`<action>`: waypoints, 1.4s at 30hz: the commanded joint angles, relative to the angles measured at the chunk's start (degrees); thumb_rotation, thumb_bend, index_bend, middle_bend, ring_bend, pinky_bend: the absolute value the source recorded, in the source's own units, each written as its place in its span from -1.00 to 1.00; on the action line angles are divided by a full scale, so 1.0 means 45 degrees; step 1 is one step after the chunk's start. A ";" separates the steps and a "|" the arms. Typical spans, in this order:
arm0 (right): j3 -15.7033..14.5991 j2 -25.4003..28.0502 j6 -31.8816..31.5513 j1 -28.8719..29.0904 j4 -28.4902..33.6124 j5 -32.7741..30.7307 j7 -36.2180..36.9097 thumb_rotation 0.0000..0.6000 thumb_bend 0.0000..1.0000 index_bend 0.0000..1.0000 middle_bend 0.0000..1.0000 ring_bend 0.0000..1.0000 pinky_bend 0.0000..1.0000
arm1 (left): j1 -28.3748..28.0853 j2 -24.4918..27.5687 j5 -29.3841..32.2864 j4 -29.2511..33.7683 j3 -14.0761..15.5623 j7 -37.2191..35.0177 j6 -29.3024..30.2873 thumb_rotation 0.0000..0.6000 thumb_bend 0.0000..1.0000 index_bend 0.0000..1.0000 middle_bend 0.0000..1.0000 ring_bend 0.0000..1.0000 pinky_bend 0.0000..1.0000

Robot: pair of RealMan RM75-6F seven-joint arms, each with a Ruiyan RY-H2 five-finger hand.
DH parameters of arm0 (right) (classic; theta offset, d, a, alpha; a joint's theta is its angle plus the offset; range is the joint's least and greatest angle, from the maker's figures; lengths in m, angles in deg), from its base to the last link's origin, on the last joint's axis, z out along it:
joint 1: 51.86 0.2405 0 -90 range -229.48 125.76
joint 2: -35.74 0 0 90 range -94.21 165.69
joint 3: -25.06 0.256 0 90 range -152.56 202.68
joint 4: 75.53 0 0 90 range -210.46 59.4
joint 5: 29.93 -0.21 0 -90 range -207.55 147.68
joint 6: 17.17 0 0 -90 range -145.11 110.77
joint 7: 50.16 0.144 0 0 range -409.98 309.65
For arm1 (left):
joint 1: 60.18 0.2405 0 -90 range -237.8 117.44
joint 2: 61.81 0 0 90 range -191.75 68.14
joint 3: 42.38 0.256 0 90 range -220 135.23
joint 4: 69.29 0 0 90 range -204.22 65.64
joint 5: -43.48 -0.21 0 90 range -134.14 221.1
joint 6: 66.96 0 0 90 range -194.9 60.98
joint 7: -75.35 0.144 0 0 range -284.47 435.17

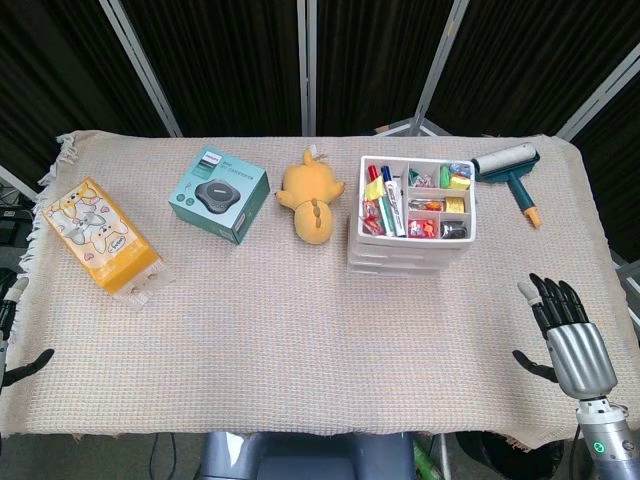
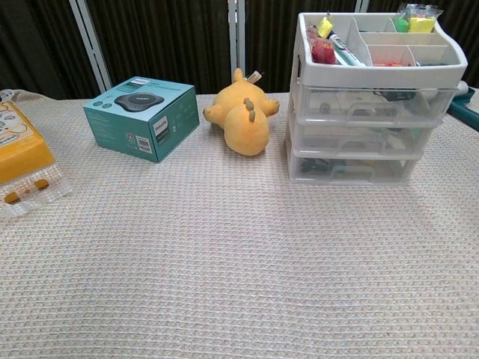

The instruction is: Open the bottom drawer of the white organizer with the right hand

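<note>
The white organizer (image 1: 410, 215) (image 2: 367, 105) stands right of the table's middle, its top tray filled with markers and small items. It has three clear drawers stacked. The bottom drawer (image 2: 352, 168) is pushed in, its handle facing the table's front edge. My right hand (image 1: 565, 330) hovers at the table's right front, well in front and to the right of the organizer, fingers spread and holding nothing. The chest view does not show it. Only the dark thumb and part of the fingers of my left hand (image 1: 28, 365) show at the left front edge.
A yellow plush toy (image 1: 310, 195) lies just left of the organizer. A teal box (image 1: 220, 195) sits further left, and a yellow packet (image 1: 100, 235) near the left edge. A lint roller (image 1: 512, 170) lies at the back right. A beige woven cloth (image 1: 300, 330) covers the table.
</note>
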 commanded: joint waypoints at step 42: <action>-0.0113 0.1520 0.4407 0.1070 0.5148 -0.2843 0.5945 1.00 -0.53 -0.93 0.69 0.73 0.50 | 0.0112 0.0230 -0.0177 0.0190 -0.0126 -0.0478 0.0460 1.00 -0.71 -1.00 -1.00 -1.00 -1.00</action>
